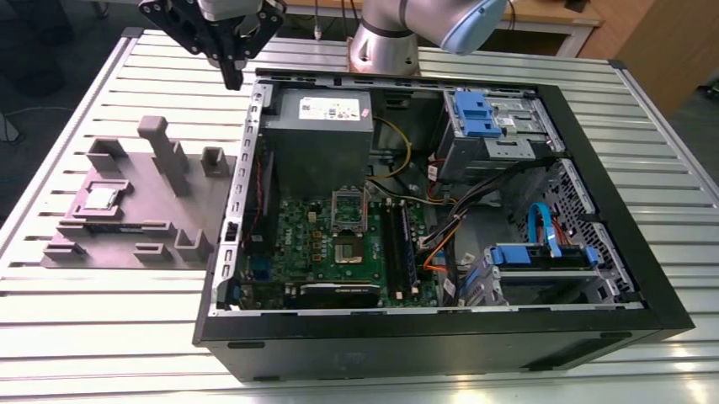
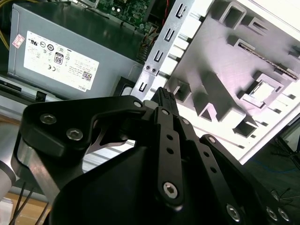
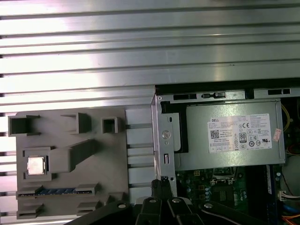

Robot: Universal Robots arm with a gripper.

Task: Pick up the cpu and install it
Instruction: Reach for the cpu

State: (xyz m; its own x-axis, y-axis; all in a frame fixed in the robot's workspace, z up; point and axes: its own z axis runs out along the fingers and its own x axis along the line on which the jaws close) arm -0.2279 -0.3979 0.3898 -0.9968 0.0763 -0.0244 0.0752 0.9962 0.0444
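Note:
The cpu (image 1: 99,197) is a small silvery square with a tan rim, lying flat in a recess of the grey holder block (image 1: 137,208) at the exterior view's left. Both wrist views show it in the same recess, the cpu (image 3: 36,165) and the cpu (image 2: 262,92). My gripper (image 1: 234,81) hangs high above the table at the case's back left corner, well away from the chip, fingers shut together with nothing between them. Its tips also show in both wrist views, the gripper (image 2: 164,95) and the gripper (image 3: 159,183). Inside the case, the motherboard's socket (image 1: 346,250) lies with its silver frame lifted.
The open black computer case (image 1: 584,168) fills the table's middle and right. Its grey power supply (image 1: 320,126) sits near my gripper. Tall posts (image 1: 167,156) rise from the holder block, and a memory stick (image 3: 56,191) lies in its slot. The slatted metal table (image 1: 101,337) surrounds everything.

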